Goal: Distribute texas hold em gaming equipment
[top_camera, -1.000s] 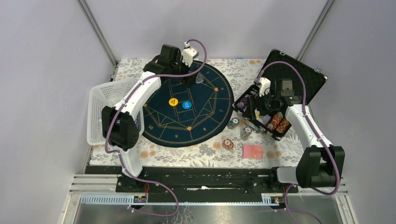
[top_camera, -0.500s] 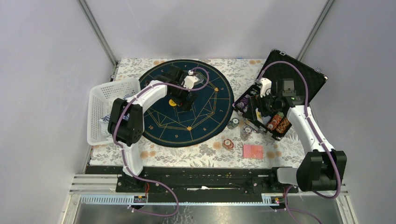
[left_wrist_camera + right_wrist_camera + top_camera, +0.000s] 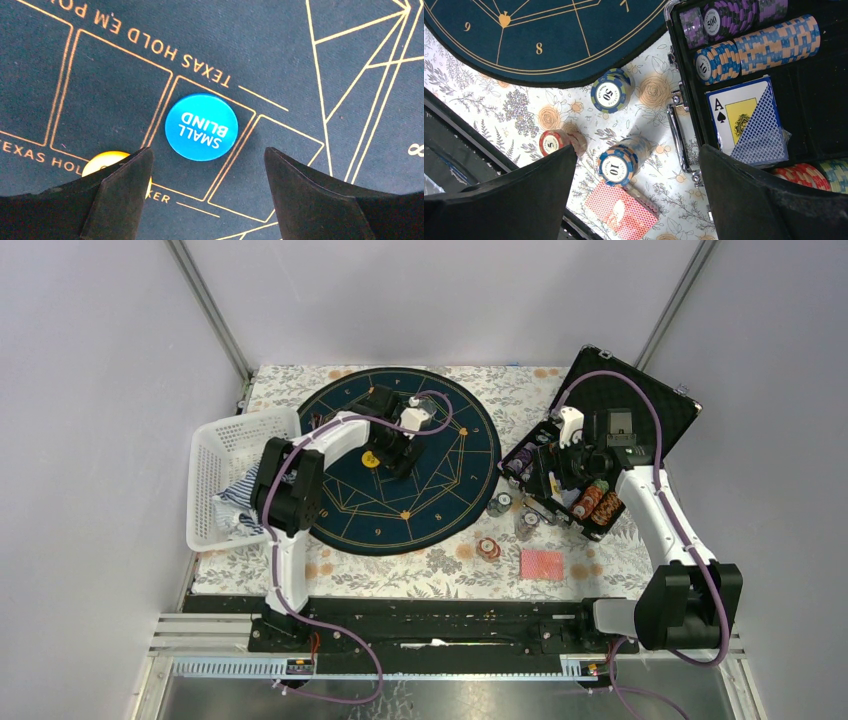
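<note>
Here we find the left gripper [image 3: 207, 152] low over the round dark-blue mat [image 3: 350, 60], jaws apart and empty. The blue button [image 3: 201, 128], marked SMALL BLIND, lies flat on the mat between them, touching neither. The yellow button [image 3: 102, 161] sits near it, half hidden behind one jaw.

Over by the open black case [image 3: 824, 100] the right gripper [image 3: 636, 150] hangs with its jaws wide, holding nothing. Beneath it, on the floral surface [image 3: 499, 100], we see three short chip stacks — one marked 50 [image 3: 610, 91] at the mat's edge, a red one marked 5 [image 3: 555, 142], one marked 10 [image 3: 619, 162] — and a red-backed deck of cards [image 3: 623, 211] near them. More chips [image 3: 759, 45] lie in rows inside the case, beside a pack showing an ace of spades [image 3: 749, 120].
</note>
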